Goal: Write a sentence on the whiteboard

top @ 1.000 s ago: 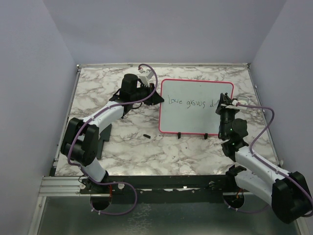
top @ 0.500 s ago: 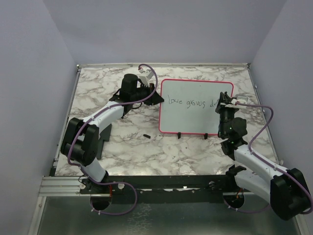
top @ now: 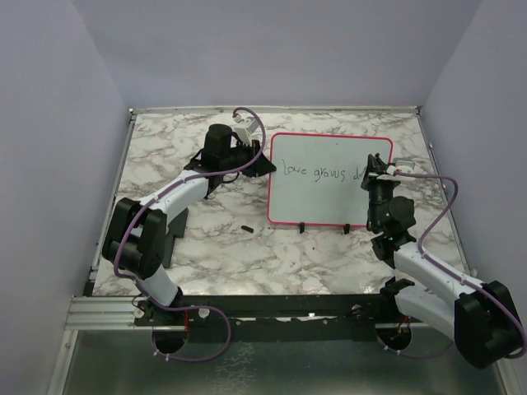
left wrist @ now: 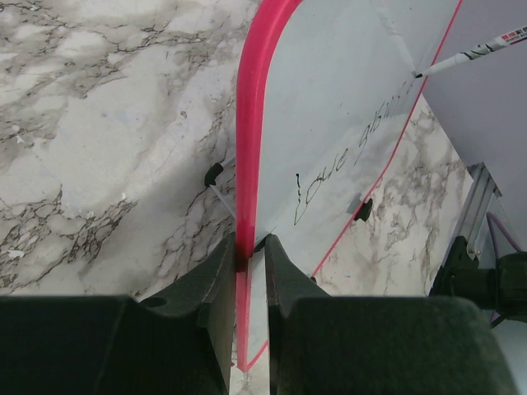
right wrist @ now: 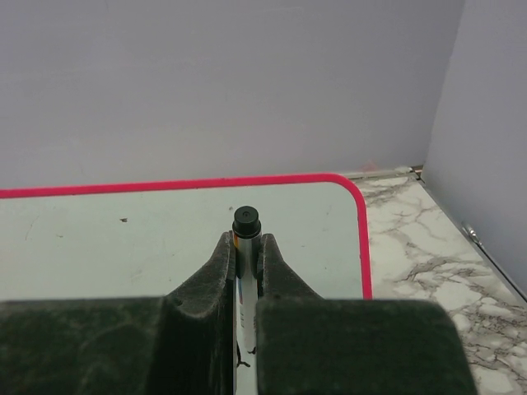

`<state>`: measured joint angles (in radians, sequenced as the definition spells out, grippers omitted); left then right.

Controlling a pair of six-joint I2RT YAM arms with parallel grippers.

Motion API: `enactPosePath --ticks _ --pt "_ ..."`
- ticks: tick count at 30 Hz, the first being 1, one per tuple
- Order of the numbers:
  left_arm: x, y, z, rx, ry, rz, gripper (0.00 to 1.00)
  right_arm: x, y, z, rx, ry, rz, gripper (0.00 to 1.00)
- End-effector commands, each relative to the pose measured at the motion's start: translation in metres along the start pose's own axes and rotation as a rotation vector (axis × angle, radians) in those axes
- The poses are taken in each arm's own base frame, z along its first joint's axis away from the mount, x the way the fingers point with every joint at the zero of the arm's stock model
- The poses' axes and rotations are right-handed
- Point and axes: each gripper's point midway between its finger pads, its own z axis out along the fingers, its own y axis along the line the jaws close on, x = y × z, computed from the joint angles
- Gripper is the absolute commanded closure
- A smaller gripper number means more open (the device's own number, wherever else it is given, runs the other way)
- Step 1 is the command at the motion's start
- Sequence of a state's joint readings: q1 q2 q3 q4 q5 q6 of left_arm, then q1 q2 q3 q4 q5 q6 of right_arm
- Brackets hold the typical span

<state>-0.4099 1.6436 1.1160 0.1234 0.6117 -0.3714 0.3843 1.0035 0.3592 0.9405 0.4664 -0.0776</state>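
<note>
The whiteboard point(top: 325, 202) is propped up at a tilt over the marble table, white with a red-pink frame. The sentence point(top: 317, 172) reads "Love grows" plus the start of another word. My left gripper point(top: 265, 164) is shut on the board's left frame edge; the left wrist view shows the red frame point(left wrist: 245, 164) pinched by the left gripper point(left wrist: 245, 251). My right gripper point(top: 372, 171) hovers over the board's right end, shut on a white marker point(right wrist: 245, 224) with a black end. The marker's tip point(left wrist: 422, 74) touches the board just past the writing point(left wrist: 346, 156).
A small black cap point(top: 246, 227) lies on the table left of the board's near corner. Two black clips point(top: 305, 226) point(top: 346, 228) sit on the board's near edge. A dark flat pad point(top: 174, 230) lies by the left arm. Walls close in on three sides.
The right gripper has shifted slightly left with the marker, and the last word has gained a stroke after its "d". The left gripper has stayed put on the frame.
</note>
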Motion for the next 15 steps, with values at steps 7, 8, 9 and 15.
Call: enactPosePath --ticks 7,8,9,15 --pt "-0.014 -0.003 -0.008 -0.023 -0.044 0.039 1.00 0.007 0.004 0.000 -0.020 0.034 0.008 0.99" --pt "-0.015 -0.002 -0.009 -0.023 -0.045 0.039 1.00 0.008 0.004 0.000 -0.020 0.038 0.008 0.99" --pt "-0.015 -0.002 -0.009 -0.024 -0.045 0.039 1.00 0.009 0.004 -0.001 -0.022 0.041 0.009 0.99" --pt "-0.015 -0.002 -0.008 -0.023 -0.045 0.037 1.00 0.012 0.001 -0.004 -0.012 0.050 0.004 0.99"
